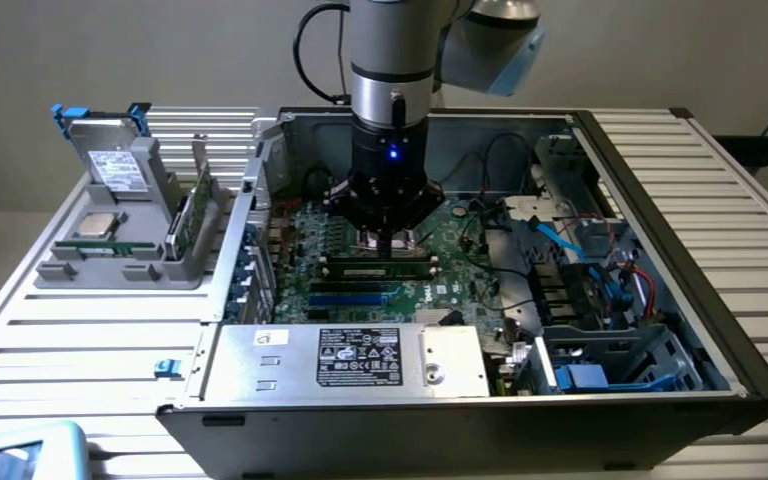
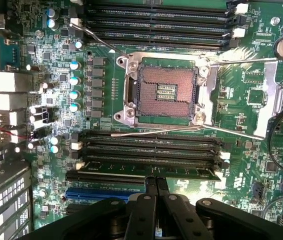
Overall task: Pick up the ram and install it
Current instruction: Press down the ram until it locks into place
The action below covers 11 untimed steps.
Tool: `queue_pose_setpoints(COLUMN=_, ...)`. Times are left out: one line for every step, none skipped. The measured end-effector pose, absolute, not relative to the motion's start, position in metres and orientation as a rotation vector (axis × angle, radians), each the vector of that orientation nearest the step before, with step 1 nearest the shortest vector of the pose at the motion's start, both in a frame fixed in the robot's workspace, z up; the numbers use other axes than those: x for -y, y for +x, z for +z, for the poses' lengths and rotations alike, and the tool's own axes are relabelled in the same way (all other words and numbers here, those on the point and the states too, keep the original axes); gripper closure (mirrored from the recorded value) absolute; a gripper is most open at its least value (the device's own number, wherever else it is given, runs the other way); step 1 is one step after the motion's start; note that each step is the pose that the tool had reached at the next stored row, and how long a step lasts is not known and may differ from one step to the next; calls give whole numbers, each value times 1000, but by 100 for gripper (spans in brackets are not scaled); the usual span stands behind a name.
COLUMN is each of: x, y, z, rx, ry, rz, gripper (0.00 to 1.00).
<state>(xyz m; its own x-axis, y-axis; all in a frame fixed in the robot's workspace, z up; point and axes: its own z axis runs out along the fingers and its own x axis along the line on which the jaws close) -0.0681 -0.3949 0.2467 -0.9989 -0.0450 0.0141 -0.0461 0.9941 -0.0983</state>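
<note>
The ram (image 1: pixel 411 267) lies along a black memory slot on the motherboard (image 1: pixel 471 250), inside the open computer case. In the wrist view, the ram (image 2: pixel 186 173) shows as a long green strip in the slot nearest the gripper. My gripper (image 1: pixel 384 248) hangs straight down over the stick's middle. Its two fingers (image 2: pixel 151 187) are shut against each other, and their tips (image 2: pixel 156 181) sit at the stick's top edge. The fingers stand across the stick's length, not around it. The tips hide whether they touch the stick.
The bare processor socket (image 2: pixel 165 91) lies just beyond the slots, with more memory slots (image 2: pixel 156 22) past it. A silver power supply (image 1: pixel 357 360) fills the case front. A grey holder (image 1: pixel 77 268) on the exterior view's left carries a drive (image 1: pixel 120 170), a square chip (image 1: pixel 95 225) and another green board (image 1: pixel 188 222).
</note>
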Motion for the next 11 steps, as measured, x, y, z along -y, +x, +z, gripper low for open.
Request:
queue_pose_setpoints(x=395, y=-68, z=247, rx=3125, ry=71, rz=154, gripper=89)
queue_pose_setpoints(x=395, y=-68, z=247, rx=3125, ry=71, rz=153, gripper=89)
queue_pose_setpoints(x=395, y=-68, z=247, rx=3125, ry=64, rz=152, gripper=89)
queue_pose_setpoints(x=395, y=-68, z=247, rx=3125, ry=44, rz=152, gripper=89)
queue_pose_setpoints(x=395, y=-68, z=247, rx=3124, ry=24, rz=151, gripper=89)
queue_pose_setpoints(x=395, y=-68, z=247, rx=3124, ry=22, rz=151, gripper=89)
queue_pose_setpoints(x=395, y=-68, z=247, rx=3124, ry=22, rz=151, gripper=89)
queue_pose_setpoints(x=395, y=-68, z=247, rx=3125, ry=21, rz=151, gripper=89)
queue_pose_setpoints(x=395, y=-68, z=247, rx=3125, ry=21, rz=151, gripper=89)
queue_pose_setpoints(x=395, y=-68, z=247, rx=3125, ry=22, rz=151, gripper=89)
queue_pose_setpoints(x=395, y=-68, z=247, rx=3125, ry=21, rz=151, gripper=89)
